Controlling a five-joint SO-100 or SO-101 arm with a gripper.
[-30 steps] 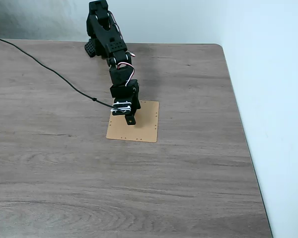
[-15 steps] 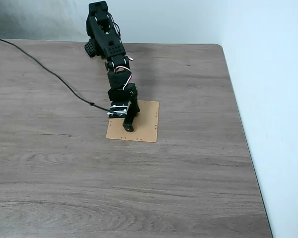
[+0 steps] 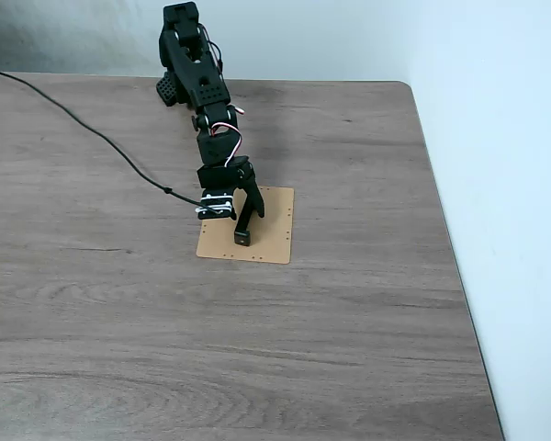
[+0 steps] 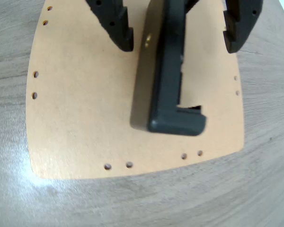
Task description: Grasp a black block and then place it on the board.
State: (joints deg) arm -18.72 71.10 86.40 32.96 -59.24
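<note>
- The gripper (image 4: 179,38) stands over the board (image 3: 269,234) with its jaws spread apart; in the wrist view each finger sits clear of the black block (image 4: 169,75), a gap on both sides.
- The black block (image 3: 244,230) lies on the board, running lengthwise between the open fingers, its raised end near the board's front edge in the wrist view.
- In the fixed view the board lies flat on the wood-grain table (image 3: 119,322), with wide bare tabletop to the left and front, and a narrower strip before the table's right edge.
- A black cable (image 3: 92,130) crosses the table from the left edge to the arm (image 3: 202,83), passing just left of the board.
- The wrist view shows small holes (image 4: 118,165) along the board's edges and a small light dot (image 4: 147,39) on the block's side, the latter too small to read in the fixed view.
- The fixed view alone gives the arm's reach, from its base at the table's far edge down to the board.
</note>
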